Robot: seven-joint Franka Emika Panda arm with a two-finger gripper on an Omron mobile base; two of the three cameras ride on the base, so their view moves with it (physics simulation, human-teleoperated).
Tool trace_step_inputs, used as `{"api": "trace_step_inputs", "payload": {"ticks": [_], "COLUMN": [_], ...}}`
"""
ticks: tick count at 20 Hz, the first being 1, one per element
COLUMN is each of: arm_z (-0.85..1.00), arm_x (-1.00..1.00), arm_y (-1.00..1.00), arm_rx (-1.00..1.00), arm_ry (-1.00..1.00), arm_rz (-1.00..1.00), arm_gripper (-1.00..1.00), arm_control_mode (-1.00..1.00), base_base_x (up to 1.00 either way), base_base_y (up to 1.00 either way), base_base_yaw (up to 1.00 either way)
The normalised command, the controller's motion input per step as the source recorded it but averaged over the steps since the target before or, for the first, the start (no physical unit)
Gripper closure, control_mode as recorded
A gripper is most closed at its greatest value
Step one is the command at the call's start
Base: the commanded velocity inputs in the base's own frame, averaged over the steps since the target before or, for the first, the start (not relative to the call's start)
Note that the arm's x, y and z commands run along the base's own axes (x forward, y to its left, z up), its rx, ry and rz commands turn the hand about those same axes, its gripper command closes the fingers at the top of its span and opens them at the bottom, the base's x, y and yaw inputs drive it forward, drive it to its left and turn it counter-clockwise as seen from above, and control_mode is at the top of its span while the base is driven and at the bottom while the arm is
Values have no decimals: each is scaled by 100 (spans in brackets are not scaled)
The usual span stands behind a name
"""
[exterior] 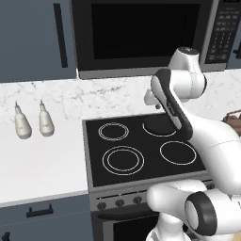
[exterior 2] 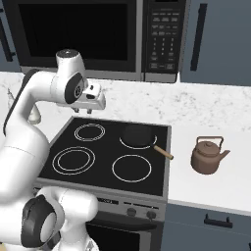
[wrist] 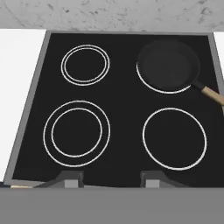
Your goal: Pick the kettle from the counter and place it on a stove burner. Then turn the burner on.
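Note:
The brown kettle (exterior 2: 208,156) stands upright on the white counter (exterior 2: 220,188) to the right of the black cooktop; its edge also peeks past my arm in the left base view (exterior: 234,117). My gripper (exterior 2: 87,112) hangs above the cooktop, midway between its left and right burners, far from the kettle. It is open, fingers pointing down, nothing between them (wrist: 111,177). The stove burner (wrist: 76,133), the biggest double-ringed circle, is bare at the front left (exterior: 123,159) (exterior 2: 73,160).
A black pan (wrist: 168,65) with a wooden handle sits on the back right circle (exterior 2: 138,136). Two white bottles (exterior: 22,123) (exterior: 45,121) stand on the counter left of the stove. Control knobs (exterior 2: 142,213) line the stove front. A microwave (exterior: 141,33) hangs overhead.

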Motion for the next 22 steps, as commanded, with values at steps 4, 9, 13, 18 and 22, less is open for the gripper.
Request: {"api": "trace_step_inputs", "payload": {"ticks": [4,9,13,18,22], "arm_z": [-10,-22,-16,-7,0], "arm_x": [-21,-70,-42,-28,-19], "arm_y": [-41,-99,-100,-100,-100], "arm_rx": [0,2,2,4,8], "arm_ry": [0,-3,-1,-3,-10], "arm_rz": [-3,-21,-31,-33,-30], "arm_gripper": [-100,-100,-100,-100,-100], "arm_control_mode": [-100,-100,-100,-100,-100], "base_base_x": [0,0,0,0,0], "base_base_y": [0,0,0,0,0], "base_base_yaw": [0,0,0,0,0]}}
